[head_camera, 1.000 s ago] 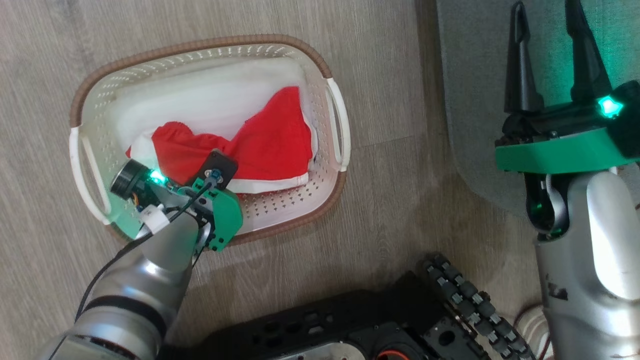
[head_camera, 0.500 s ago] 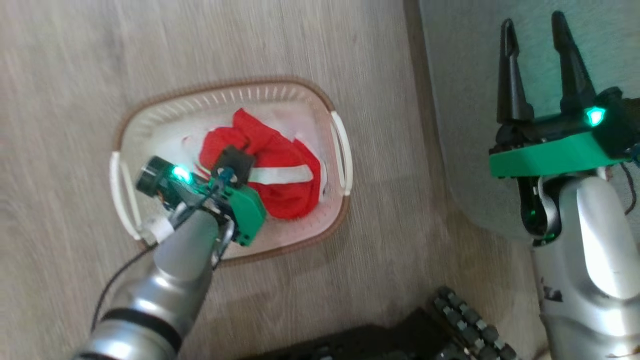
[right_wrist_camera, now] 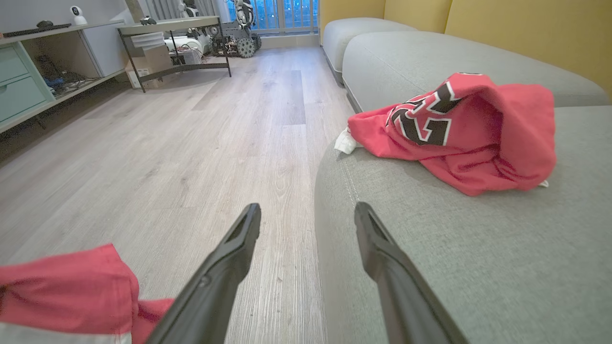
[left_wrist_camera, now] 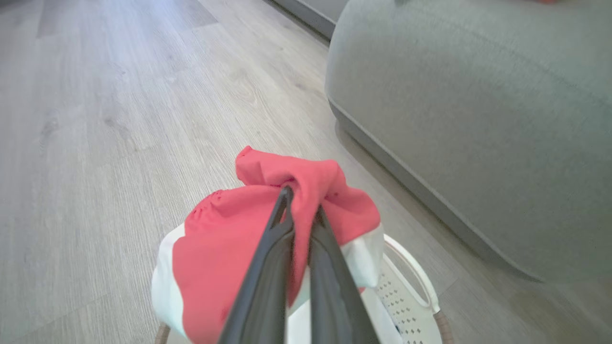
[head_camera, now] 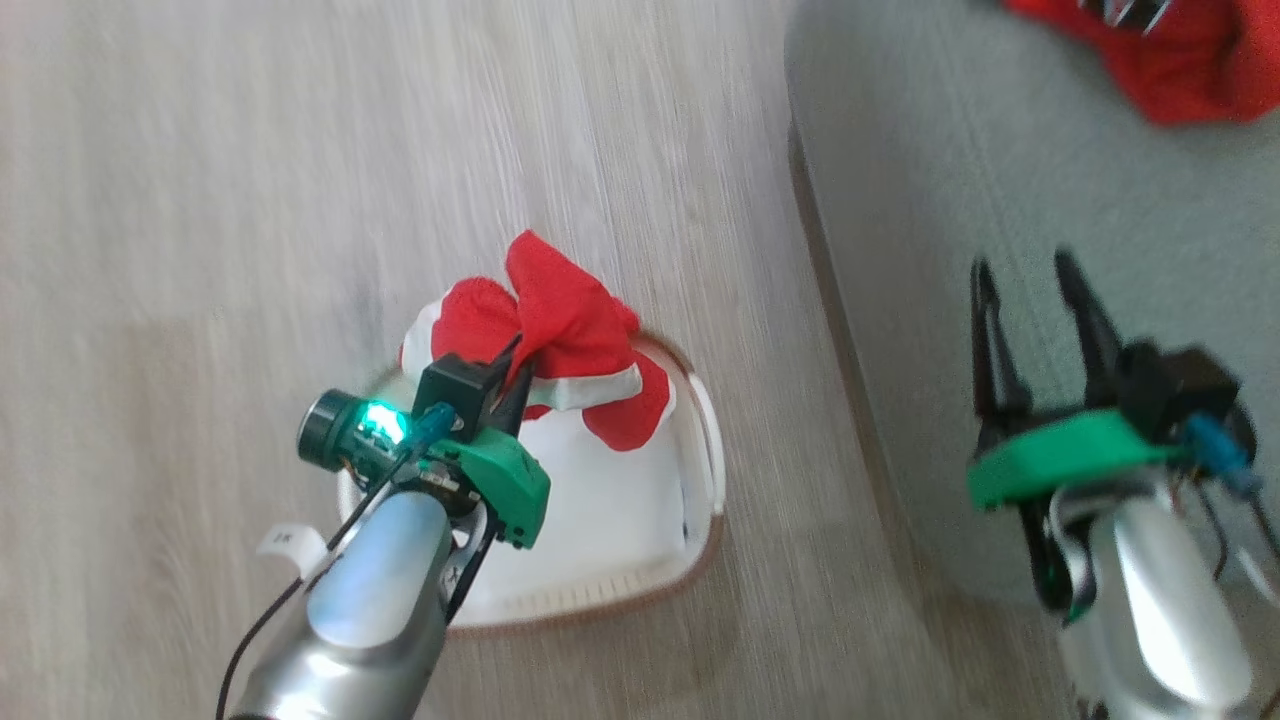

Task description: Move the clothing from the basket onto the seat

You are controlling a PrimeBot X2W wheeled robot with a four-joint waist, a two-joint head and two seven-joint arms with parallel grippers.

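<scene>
**Red garment up out of the basket, handover comes next**

The left gripper (left_wrist_camera: 302, 203) is pinched tight on a bunch of the red garment (left_wrist_camera: 224, 239), which hangs over the basket (head_camera: 712, 460) at its 12 o'clock rim. The right gripper (head_camera: 1024, 265) stands wide and empty above the seat (head_camera: 950, 180). A lettered garment (right_wrist_camera: 468, 138) already lies there, at 1 o'clock. The next move is probably to carry the garment toward the right gripper, which closes on it before the left lets go.

Jaws of the left gripper (left_wrist_camera: 302, 200) pinch the clothing (left_wrist_camera: 220, 239) above the basket (left_wrist_camera: 399, 296).
</scene>
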